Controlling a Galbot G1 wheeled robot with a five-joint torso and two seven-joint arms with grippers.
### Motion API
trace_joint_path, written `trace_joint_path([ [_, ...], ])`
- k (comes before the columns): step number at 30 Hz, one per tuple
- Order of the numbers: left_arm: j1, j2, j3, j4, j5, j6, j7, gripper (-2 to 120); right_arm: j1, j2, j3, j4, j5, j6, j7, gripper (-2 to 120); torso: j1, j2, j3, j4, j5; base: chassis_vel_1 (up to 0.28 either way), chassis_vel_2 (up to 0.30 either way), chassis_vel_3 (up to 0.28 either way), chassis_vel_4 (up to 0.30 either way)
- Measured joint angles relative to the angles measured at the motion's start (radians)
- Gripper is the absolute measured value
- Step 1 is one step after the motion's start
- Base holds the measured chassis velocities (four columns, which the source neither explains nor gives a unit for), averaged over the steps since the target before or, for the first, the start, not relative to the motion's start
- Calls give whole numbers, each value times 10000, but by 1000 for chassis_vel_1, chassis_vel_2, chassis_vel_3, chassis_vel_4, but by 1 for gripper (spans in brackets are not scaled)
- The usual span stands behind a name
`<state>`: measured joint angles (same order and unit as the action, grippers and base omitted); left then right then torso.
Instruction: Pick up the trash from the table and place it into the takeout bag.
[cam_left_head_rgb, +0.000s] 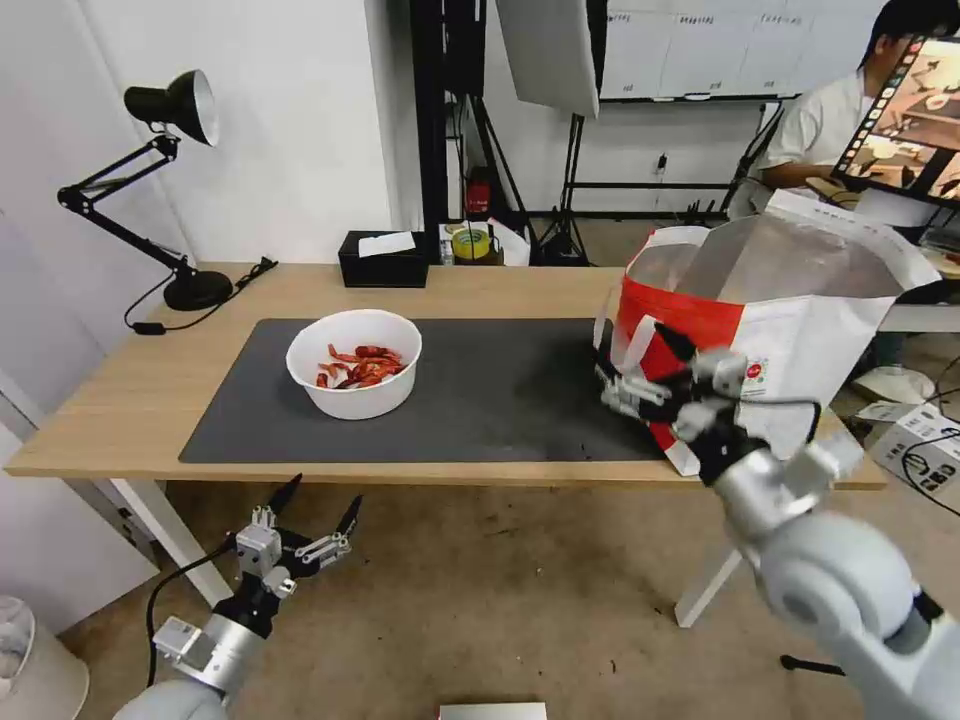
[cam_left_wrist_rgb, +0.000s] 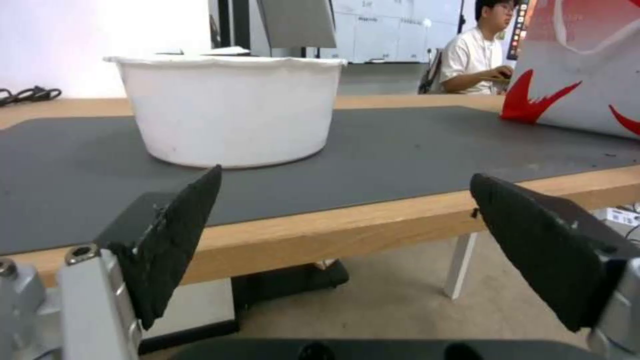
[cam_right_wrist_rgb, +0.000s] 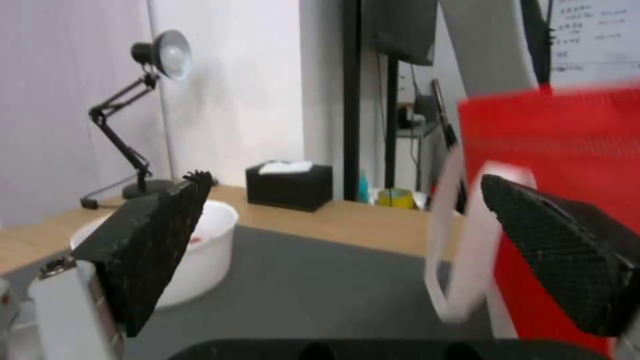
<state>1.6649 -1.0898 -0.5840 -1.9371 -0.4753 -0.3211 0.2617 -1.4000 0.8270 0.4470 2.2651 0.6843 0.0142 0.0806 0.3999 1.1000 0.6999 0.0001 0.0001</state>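
Observation:
A white round bowl (cam_left_head_rgb: 353, 362) of red crayfish shells sits on the left part of the dark grey mat (cam_left_head_rgb: 500, 390) on the table (cam_left_head_rgb: 120, 400). The white-and-red takeout bag (cam_left_head_rgb: 790, 300) stands open at the table's right end, its foil lining showing. My right gripper (cam_left_head_rgb: 638, 352) hangs open just beside the bag's red side. In the right wrist view (cam_right_wrist_rgb: 343, 180), a white loop handle (cam_right_wrist_rgb: 467, 240) hangs between its fingers. My left gripper (cam_left_head_rgb: 320, 497) is open below the table's front edge. In the left wrist view (cam_left_wrist_rgb: 345, 180) it faces the bowl (cam_left_wrist_rgb: 227, 110).
A black tissue box (cam_left_head_rgb: 382, 258) and a yellow-green tape roll (cam_left_head_rgb: 470, 243) stand at the table's back edge. A black desk lamp (cam_left_head_rgb: 170, 180) is at the back left. A white table leg (cam_left_head_rgb: 160, 520) is close to my left arm.

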Motion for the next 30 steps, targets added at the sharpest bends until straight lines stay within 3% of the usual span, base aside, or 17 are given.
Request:
trace_joint_path([
  [5,-35,-18,4,127,-1,-95,119,100,-1533,708,420,-103,-712,568,-367,100,-1,0,0,-3,-1,0,0,0,0],
  [10,-58,-34,36,294,-16,-196,252,100,-2934,1743,512,-802,-1973,1711,-784,100,-1,1,-1,-3,-2,0,0,0,0],
  [18,-146,-16,83,368,-70,-216,297,100,-3120,2437,213,-1862,-3222,2303,-548,100,0,0,1,-1,-2,0,0,0,0],
  [30,-101,-12,49,395,-144,-246,363,100,-2917,2634,-80,-2338,-3568,2452,-262,100,0,-1,1,-1,-2,0,0,0,0],
])
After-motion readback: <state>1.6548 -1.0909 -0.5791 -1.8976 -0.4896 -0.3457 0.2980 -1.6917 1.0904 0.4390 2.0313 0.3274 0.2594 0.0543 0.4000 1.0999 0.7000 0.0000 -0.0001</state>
